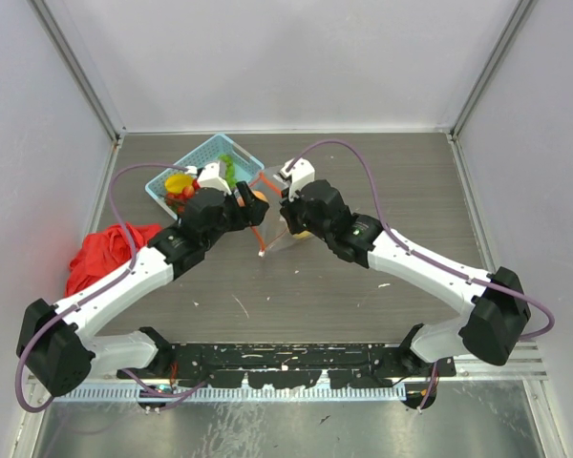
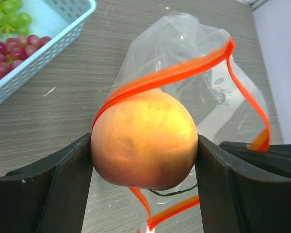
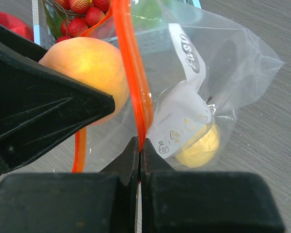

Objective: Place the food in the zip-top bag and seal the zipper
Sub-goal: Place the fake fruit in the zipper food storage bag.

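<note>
1. Peach, a round toy fruit with an orange-pink and yellow skin, is clamped between the two black fingers of the left gripper, one finger pressed on each side.
2. It hangs right at the mouth of the clear, wrinkly plastic zip-top bag. The thin red-orange zipper strip arcs across its top and loops down the bag's right side.
3. The right gripper has its jaws squeezed together on the zipper strip, pinching that edge and holding the bag up off the grey-brown wood-grain table.
4. A small yellow toy lemon lies low inside the bag, behind a white label.
5. The label carries dark printed letters and small symbols. The word curves with the plastic and cannot be read with certainty.
6. The light-blue plastic mesh basket stands just beyond the bag, holding green grapes and red strawberries.
7. Both arms reach forward from the near edge and angle inward, their wrists meeting head to head at the table's middle.
8. A crumpled red cloth lies beside the left arm, well apart from the bag.
</note>
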You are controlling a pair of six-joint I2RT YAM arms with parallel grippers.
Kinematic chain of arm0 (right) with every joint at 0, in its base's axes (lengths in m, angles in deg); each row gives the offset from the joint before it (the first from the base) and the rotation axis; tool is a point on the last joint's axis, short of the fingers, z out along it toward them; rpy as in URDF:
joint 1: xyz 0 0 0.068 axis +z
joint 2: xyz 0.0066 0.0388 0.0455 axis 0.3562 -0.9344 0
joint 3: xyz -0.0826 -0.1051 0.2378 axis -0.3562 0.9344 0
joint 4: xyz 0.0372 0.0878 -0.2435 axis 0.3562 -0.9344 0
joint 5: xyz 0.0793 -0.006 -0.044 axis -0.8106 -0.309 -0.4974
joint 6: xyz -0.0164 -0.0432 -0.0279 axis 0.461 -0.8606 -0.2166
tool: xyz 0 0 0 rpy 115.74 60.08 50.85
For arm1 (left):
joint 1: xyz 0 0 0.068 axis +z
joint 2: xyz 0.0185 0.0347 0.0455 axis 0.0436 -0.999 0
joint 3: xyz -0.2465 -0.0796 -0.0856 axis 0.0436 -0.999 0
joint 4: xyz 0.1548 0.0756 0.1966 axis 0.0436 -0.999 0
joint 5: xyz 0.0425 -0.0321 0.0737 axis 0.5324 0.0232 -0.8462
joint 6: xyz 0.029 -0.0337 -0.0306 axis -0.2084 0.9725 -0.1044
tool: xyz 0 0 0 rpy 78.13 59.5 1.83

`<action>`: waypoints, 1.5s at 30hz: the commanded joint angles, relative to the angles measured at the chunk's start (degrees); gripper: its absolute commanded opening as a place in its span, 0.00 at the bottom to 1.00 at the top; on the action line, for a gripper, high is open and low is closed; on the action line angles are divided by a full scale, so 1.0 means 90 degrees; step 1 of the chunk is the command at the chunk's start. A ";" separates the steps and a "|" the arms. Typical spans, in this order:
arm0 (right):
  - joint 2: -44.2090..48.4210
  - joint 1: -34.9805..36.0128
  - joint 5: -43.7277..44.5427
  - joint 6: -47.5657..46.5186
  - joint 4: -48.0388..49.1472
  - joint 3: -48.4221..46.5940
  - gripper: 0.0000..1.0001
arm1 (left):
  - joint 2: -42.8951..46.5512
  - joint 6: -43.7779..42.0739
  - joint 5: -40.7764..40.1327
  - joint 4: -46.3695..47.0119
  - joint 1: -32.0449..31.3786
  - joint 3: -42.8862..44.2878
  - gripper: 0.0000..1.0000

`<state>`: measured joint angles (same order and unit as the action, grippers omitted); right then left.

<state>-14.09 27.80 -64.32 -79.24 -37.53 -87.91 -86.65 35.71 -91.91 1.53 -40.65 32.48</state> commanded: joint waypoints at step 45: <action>0.0125 0.0032 -0.0789 0.0562 0.0204 -0.0422 0.01 | -0.0982 -0.0614 -0.1442 -0.0091 -0.0552 0.0976 0.59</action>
<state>-14.77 27.80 -70.94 -75.73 -40.48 -89.70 -94.59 34.49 -95.06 1.75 -42.81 36.94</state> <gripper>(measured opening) 0.039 0.731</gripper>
